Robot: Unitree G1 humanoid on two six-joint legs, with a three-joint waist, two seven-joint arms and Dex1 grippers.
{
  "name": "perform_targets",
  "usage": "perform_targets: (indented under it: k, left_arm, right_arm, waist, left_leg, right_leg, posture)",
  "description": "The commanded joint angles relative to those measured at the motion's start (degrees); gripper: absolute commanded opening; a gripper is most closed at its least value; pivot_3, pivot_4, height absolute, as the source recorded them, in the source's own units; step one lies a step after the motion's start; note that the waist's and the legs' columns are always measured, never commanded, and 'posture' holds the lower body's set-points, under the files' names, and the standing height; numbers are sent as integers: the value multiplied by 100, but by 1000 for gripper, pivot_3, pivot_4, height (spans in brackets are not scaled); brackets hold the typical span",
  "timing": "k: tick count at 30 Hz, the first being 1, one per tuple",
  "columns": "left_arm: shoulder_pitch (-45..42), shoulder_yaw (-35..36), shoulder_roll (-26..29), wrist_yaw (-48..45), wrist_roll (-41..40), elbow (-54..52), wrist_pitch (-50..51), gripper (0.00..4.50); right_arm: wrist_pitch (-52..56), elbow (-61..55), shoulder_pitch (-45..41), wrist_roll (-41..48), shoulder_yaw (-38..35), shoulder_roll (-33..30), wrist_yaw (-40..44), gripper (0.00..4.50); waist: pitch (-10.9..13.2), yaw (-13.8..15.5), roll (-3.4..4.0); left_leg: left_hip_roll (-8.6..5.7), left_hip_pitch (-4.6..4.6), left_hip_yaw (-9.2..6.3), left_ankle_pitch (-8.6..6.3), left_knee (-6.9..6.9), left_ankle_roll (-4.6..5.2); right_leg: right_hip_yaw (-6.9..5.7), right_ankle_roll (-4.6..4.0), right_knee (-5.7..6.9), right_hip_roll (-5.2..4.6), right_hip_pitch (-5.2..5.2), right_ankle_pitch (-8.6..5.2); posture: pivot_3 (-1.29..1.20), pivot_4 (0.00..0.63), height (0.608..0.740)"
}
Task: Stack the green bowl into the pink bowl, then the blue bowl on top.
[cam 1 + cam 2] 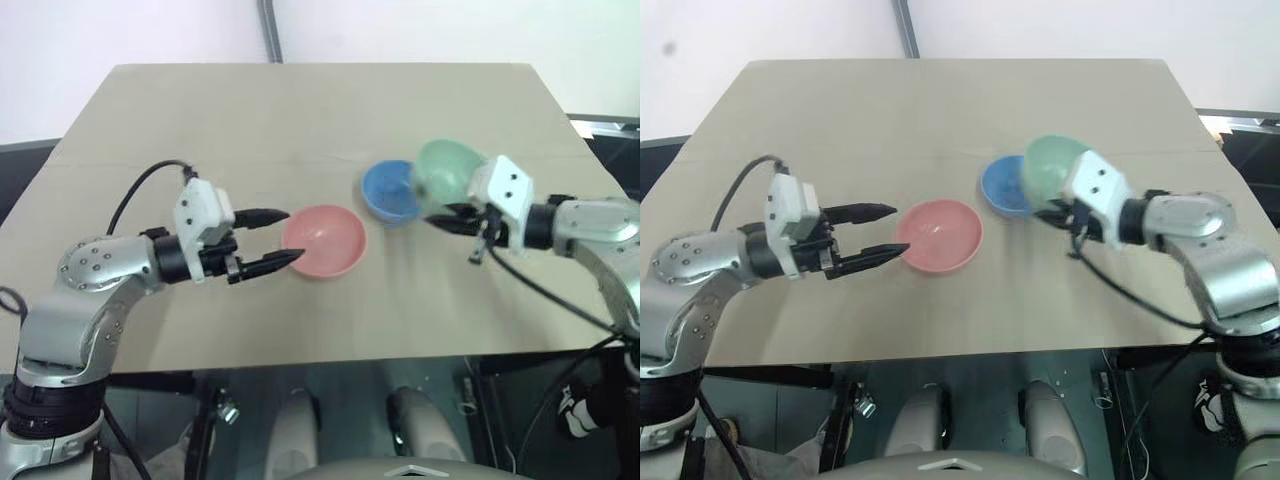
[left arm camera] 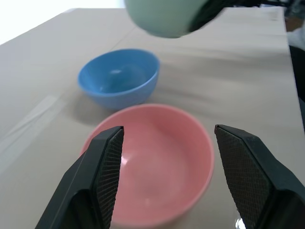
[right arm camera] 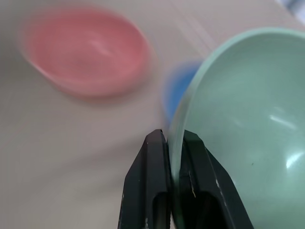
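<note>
The pink bowl (image 1: 324,240) sits upright near the table's middle. Just to its left my left gripper (image 1: 279,240) is open, its fingertips at the bowl's rim without holding it; its fingers (image 2: 102,167) frame the pink bowl (image 2: 157,162) in the left wrist view. The blue bowl (image 1: 388,190) rests on the table right of the pink one. My right gripper (image 1: 446,214) is shut on the rim of the green bowl (image 1: 448,170), which hangs tilted in the air over the blue bowl's right side. In the right wrist view, the fingers (image 3: 157,191) pinch the green bowl (image 3: 243,143) at its edge.
The tan table (image 1: 300,110) stretches back to a white wall. Its front edge (image 1: 330,355) runs close below the arms. A black cable (image 1: 140,185) loops above my left arm.
</note>
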Motion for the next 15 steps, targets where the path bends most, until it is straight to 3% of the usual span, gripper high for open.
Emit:
perform_targets:
  k: [1,8,15]
  left_arm:
    - [227,462,102,-183,-79,218,-308,3232]
    - [671,1137,269,-603,-479,287,-413,3232]
    - [931,1431,507,-928,-1274,-23,62,3232]
  right_arm:
    - [108,-236,-282,-57,510,468,-427,36]
    - [-532,793,-693,-667,1517,1323,-662,36]
    - [-891,1229,-811,-695,1528,1576,-464,2976]
  waist:
    - [0,22,-2]
    - [-1,23,-6]
    - [-1,20,-5]
  left_leg:
    - [0,-1,1,0,2,0]
    - [-3,-7,1,0,-1,0]
    - [-2,-8,2,0,-5,0]
  right_leg:
    - [0,0,-1,-1,0,0]
    - [-4,-2,-5,-6,-4,-1]
    - [-5,-3,-6,-7,-5,-1]
  posture:
    - [0,150,740]
    - [0,150,740]
    - [0,150,740]
